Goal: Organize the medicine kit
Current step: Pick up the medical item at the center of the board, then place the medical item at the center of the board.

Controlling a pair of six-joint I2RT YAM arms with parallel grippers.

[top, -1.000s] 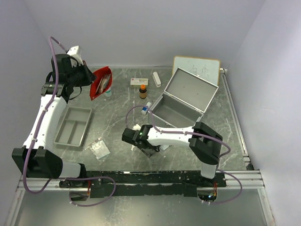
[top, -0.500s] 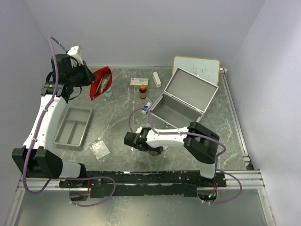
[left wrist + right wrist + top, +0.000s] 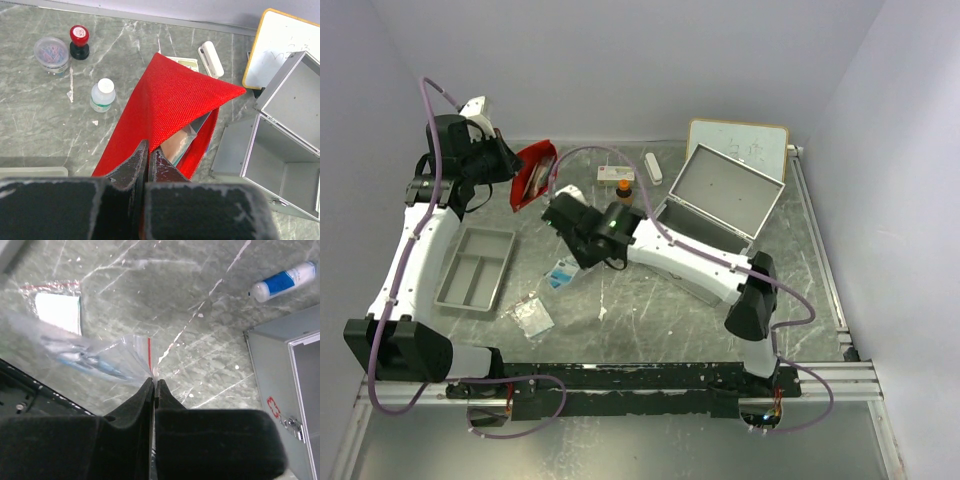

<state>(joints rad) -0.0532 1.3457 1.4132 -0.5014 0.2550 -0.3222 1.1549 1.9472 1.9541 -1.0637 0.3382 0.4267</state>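
The job looks barely begun. The medicine kit (image 3: 725, 190) stands open at about 2 o'clock on the tabletop (image 3: 650, 310), and what shows of its inside is bare. At 10 o'clock the left tool (image 3: 148, 156) is pinched shut on the edge of the raised red pouch (image 3: 170, 100). Near the centre the right tool (image 3: 153, 384) is clamped tight on a clear zip bag (image 3: 107, 357). A white bottle (image 3: 102, 94), a blue tube (image 3: 282, 279) and a second bag (image 3: 532, 316) lie loose, not yet packed.

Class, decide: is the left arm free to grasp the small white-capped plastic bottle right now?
Probably not: its end effector is shut on the red fabric pouch, though the bottle stands uncovered nearby.
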